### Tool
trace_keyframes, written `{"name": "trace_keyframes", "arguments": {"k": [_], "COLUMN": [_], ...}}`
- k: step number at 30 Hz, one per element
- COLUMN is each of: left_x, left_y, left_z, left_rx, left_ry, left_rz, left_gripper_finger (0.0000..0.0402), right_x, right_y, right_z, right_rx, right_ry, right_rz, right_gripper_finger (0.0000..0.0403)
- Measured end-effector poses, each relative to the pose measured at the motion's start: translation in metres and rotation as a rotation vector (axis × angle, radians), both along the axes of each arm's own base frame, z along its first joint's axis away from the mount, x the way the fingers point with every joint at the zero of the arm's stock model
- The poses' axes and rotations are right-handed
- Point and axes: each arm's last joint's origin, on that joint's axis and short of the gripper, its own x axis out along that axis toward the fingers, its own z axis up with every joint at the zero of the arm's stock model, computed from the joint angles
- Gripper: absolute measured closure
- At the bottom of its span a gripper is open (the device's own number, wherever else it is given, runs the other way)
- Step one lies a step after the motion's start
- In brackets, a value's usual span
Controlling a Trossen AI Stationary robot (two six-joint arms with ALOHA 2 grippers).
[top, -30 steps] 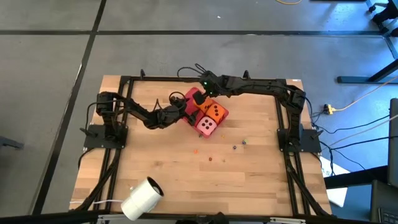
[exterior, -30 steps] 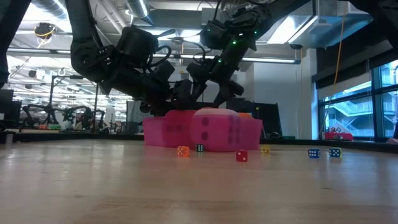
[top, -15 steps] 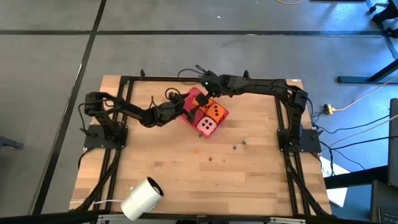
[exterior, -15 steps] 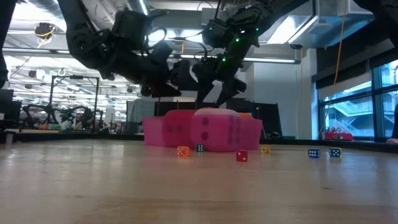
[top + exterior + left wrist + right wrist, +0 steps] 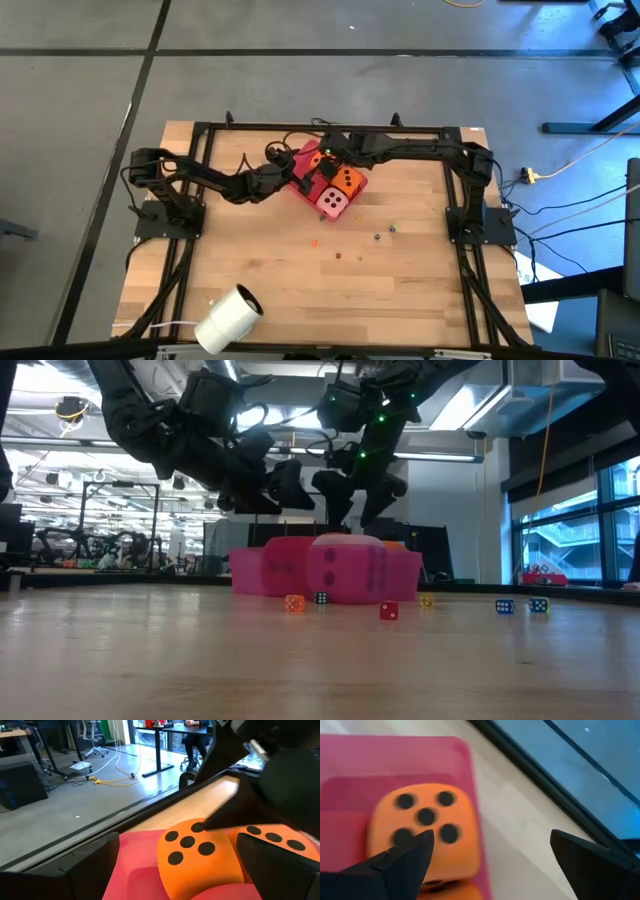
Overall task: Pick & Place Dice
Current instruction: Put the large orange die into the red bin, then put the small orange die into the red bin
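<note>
Both pincers hover wide open and empty over the orange die on the red tray — release looks done (my judgement); next, retreat.

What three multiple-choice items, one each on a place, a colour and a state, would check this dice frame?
1. Where do the large dice sit?
A. near the table's far edge, between the two grippers
B. at the near edge, beside the white roll
C. on the floor

2. What colour is the five-pip die under the right gripper?
A. green
B. orange
C. blue

3. How do both grippers stand?
A. both shut on dice
B. one open, one shut
C. both open, holding nothing

Key: A, the dice lie far back on the table; B, the orange die shows five pips; C, the left gripper and right gripper show spread fingers, nothing between.
</note>
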Motion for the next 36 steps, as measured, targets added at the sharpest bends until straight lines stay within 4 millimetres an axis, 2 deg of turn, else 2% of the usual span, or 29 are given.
{"name": "trace_keyframes", "arguments": {"k": [10,19,28,32,36], "left_x": [0.000,0.000,0.000,0.000,0.000], "left_y": [0.000,0.000,0.001,0.001,0.001], "left_z": [0.000,0.000,0.000,0.000,0.000], "left_rx": [-0.002,-0.002,-0.002,-0.017,-0.018], "left_ry": [-0.001,-0.001,-0.003,-0.017,-0.018], "left_rz": [0.000,0.001,0.006,0.009,0.009], "left_gripper_finger": [0.0002,0.0002,0.0002,0.0002,0.0002], "right_x": [-0.001,-0.013,-0.011,-0.018,-0.028], "right_y": [0.002,0.006,0.013,0.018,0.025], "right_z": [-0.002,-0.026,-0.025,-0.012,0.026], "right_rx": [0.020,0.043,0.026,0.005,-0.053], "right_ry": [0.008,0.050,0.062,0.070,-0.008], "right_rz": [-0.002,-0.053,-0.009,0.017,0.031], "right_gripper_finger": [0.0005,0.0005,0.0005,0.0005,0.0005]}}
